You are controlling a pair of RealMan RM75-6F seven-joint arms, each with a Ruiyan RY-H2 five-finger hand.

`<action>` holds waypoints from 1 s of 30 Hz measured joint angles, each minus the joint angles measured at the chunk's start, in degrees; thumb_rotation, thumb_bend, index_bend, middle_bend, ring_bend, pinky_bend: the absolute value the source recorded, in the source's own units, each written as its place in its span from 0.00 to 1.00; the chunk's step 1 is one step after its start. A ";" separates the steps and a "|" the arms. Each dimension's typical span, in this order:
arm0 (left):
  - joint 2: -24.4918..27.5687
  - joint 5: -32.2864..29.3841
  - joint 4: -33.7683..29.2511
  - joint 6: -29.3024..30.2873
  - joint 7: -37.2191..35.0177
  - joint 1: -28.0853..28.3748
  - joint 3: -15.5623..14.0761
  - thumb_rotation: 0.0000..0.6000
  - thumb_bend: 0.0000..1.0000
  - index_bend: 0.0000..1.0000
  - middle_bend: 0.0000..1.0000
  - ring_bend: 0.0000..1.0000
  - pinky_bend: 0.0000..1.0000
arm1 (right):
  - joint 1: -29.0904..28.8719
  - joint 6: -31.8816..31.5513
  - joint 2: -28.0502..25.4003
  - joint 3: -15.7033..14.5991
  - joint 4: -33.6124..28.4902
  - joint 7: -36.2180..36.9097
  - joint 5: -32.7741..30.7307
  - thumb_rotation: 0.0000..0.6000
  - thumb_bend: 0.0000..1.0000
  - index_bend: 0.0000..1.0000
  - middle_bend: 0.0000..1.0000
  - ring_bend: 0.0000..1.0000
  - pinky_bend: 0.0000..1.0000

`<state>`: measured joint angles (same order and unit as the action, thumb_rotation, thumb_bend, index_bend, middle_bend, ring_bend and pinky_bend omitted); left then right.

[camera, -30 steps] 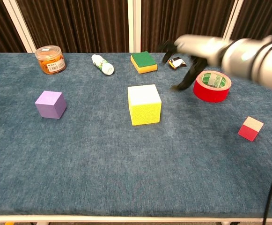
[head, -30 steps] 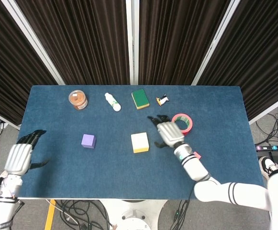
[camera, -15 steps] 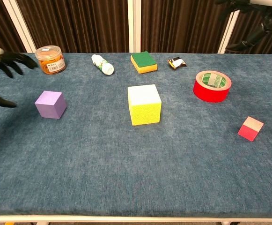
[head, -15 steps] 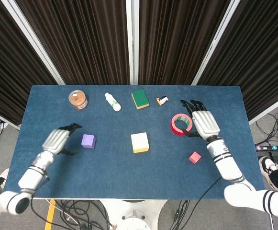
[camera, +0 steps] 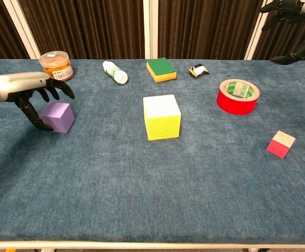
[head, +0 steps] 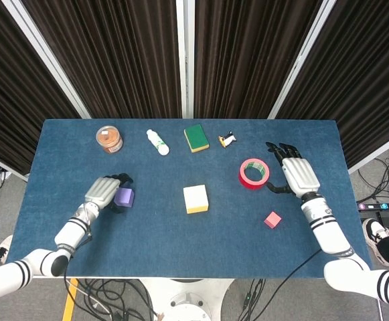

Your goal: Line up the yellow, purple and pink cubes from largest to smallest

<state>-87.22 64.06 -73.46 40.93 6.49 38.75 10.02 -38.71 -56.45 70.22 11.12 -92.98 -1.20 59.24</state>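
The purple cube (head: 124, 196) (camera: 58, 116) sits at the table's left. My left hand (head: 104, 190) (camera: 34, 84) is right at it, fingers spread above its top and thumb down by its left side; a firm grip does not show. The large yellow cube (head: 195, 198) (camera: 161, 116) stands mid-table. Further right, near the front, lies the small pink cube (head: 272, 219) (camera: 281, 144). My right hand (head: 298, 175) (camera: 294, 6) hovers open and empty, raised just right of the red tape roll.
A red tape roll (head: 254, 173) (camera: 238, 96) lies between the yellow cube and my right hand. Along the back stand an orange-lidded jar (head: 109, 139), a white bottle (head: 157, 142), a green sponge (head: 196, 138) and a small wrapped snack (head: 227, 140).
My left hand came in from the table's left edge and reached the purple cube. My right hand rose and drew back to the right past the tape roll.
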 measured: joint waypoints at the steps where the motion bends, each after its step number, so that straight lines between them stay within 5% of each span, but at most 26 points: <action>1: -0.38 -0.55 0.51 -0.06 0.85 0.23 -0.15 1.00 0.18 0.33 0.31 0.25 0.31 | 0.13 0.03 0.00 0.03 0.11 0.14 0.16 1.00 0.16 0.00 0.15 0.00 0.00; 9: -3.49 -2.46 4.11 3.25 5.60 1.03 -0.99 1.00 0.24 0.52 0.64 0.58 0.67 | 1.05 0.57 0.20 0.27 1.02 1.67 1.35 1.00 0.16 0.00 0.16 0.00 0.00; 23: 1.23 8.80 -13.84 9.40 5.02 1.34 -2.12 1.00 0.23 0.52 0.63 0.59 0.66 | 3.29 0.48 -1.12 0.83 2.40 4.82 3.11 1.00 0.16 0.00 0.16 0.00 0.00; 30: -1.76 12.15 -17.57 8.46 7.51 4.82 -2.94 1.00 0.22 0.52 0.62 0.58 0.66 | 4.13 0.66 -1.60 1.03 2.77 6.14 3.86 1.00 0.16 0.00 0.16 0.00 0.00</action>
<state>-88.98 76.21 -91.02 49.39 14.01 43.57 7.08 -34.57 -55.80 68.62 12.15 -90.21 4.95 63.10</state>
